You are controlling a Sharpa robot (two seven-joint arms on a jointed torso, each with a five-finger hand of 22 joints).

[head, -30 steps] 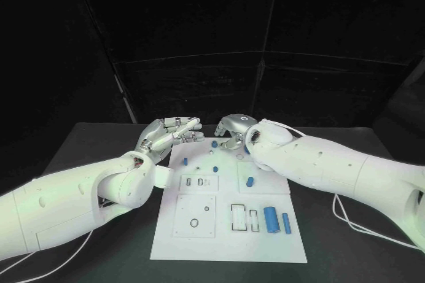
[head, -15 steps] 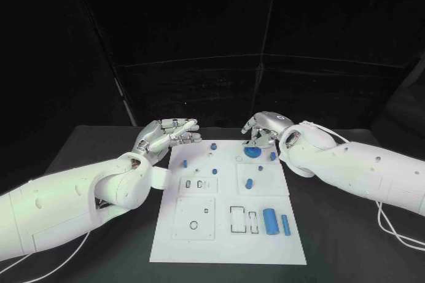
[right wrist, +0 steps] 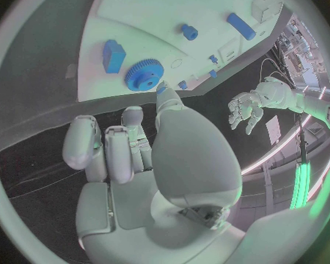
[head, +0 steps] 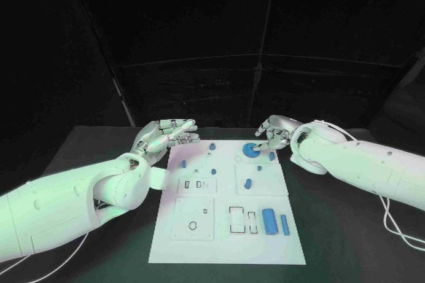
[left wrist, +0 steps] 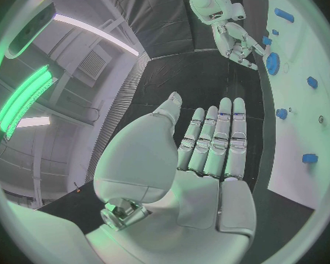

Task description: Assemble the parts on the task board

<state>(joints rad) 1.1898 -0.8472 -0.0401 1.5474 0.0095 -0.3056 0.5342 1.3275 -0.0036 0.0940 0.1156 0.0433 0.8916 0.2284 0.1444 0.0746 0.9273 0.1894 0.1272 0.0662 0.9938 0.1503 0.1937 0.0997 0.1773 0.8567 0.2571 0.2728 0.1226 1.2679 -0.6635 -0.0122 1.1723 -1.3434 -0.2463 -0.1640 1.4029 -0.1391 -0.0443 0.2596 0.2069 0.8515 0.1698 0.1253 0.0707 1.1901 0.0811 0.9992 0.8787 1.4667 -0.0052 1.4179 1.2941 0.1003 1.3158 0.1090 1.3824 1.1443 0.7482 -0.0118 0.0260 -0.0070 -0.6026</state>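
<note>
Head view: right robot hand (head: 270, 137) beside blue gear (head: 252, 149), fingers curled.

Right hand (head: 270, 137) crowds the blue gear (head: 252, 149); board's (head: 226, 246) near half lies open.

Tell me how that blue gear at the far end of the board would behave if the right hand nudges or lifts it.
The blue gear looks like a flat, toothed disc lying on the white board, so it probably slides rather than tips. It appears rigid, likely light plastic. Set on edge it could roll. The right hand has its fingers beside it, empty, and the teeth should give them some grip.
</note>
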